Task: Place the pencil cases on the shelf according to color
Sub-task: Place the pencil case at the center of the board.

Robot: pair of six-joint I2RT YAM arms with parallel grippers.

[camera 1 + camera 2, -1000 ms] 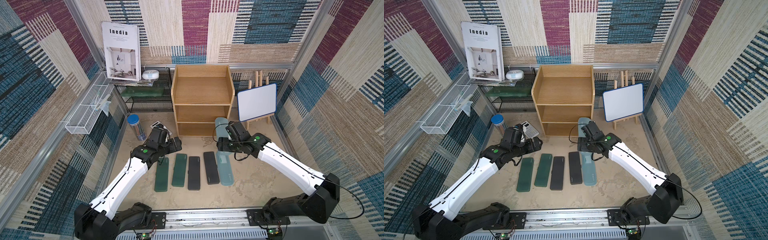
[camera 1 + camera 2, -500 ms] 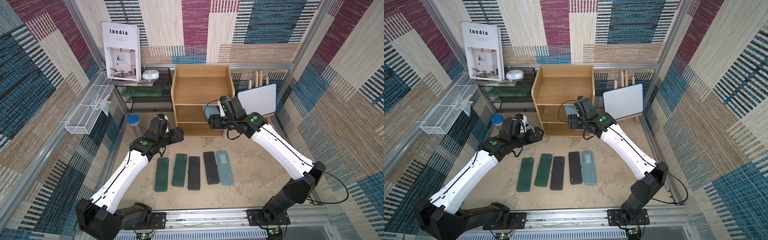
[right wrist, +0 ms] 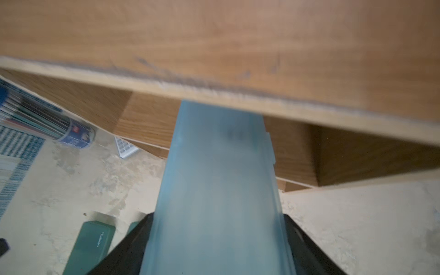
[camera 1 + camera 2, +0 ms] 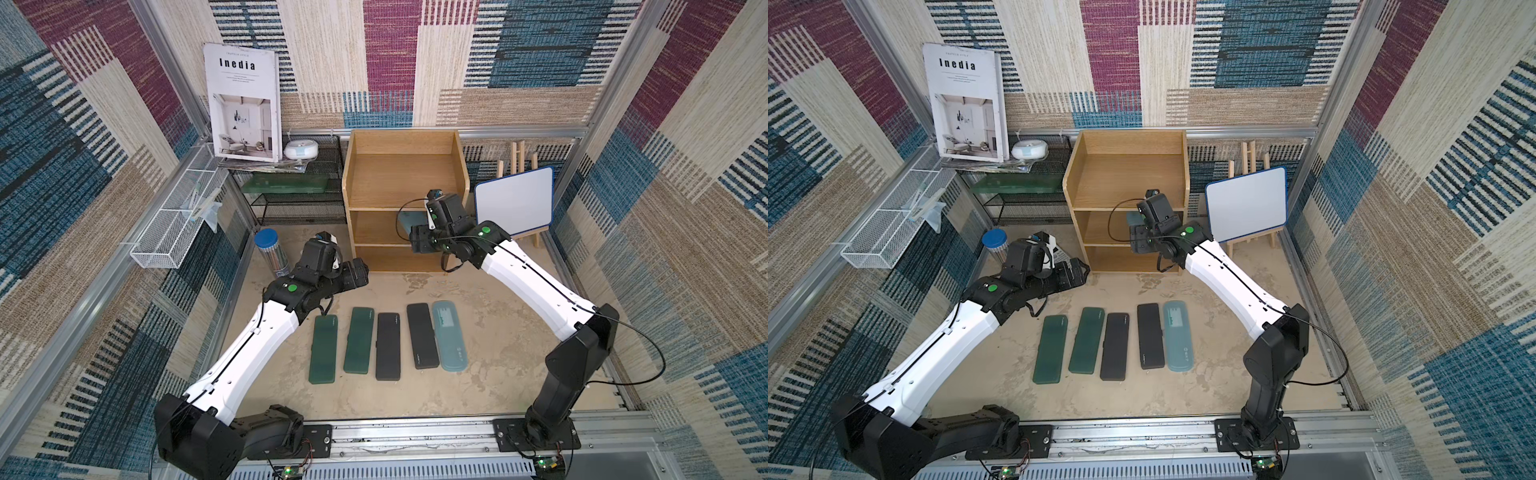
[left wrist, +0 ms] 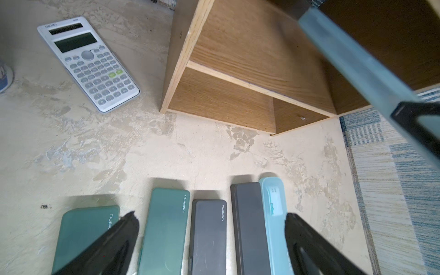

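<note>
entry: light blue pencil case (image 3: 219,166), clamped across its width in my right tool (image 3: 217,215). long axis: out from tool into the shelf (image 4: 399,183), middle tier, centre frame; far end under top board (image 3: 214,92). my left tool (image 5: 210,215): wide, empty.

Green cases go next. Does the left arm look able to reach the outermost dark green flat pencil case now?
Likely yes: the left arm's fingers hover open near the outermost dark green flat pencil case; nothing covers it.
</note>
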